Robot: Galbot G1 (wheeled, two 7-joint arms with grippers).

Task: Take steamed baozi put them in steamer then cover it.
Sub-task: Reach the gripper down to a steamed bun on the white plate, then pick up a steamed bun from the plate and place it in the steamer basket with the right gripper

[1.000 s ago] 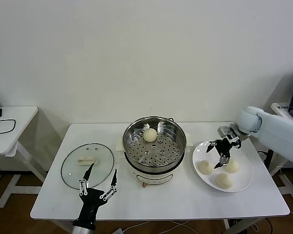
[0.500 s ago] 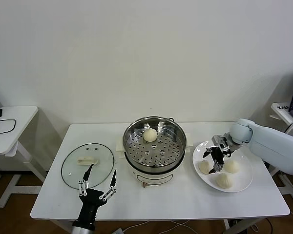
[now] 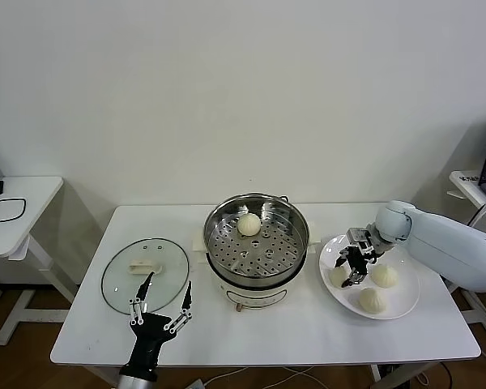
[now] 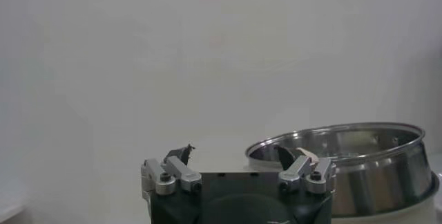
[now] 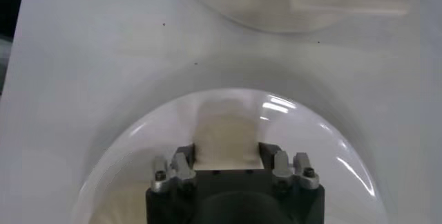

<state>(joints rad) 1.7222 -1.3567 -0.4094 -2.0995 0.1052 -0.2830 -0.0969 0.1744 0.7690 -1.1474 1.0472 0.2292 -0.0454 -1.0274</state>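
The steel steamer stands mid-table on its white pot base, with one baozi on its perforated floor. Three more baozi lie on the white plate to the right. My right gripper is down on the plate's left side, closing on the left baozi. In the right wrist view that baozi sits between the closing fingers of the right gripper. The other two baozi lie free beside it. My left gripper waits open at the table's front left, facing the back wall.
A round glass lid with a white handle lies flat on the table left of the steamer, just beyond the left gripper. A small side table stands off to the far left.
My right gripper came down and leftward onto the plate and began closing on the left baozi. The left arm stayed where it was.
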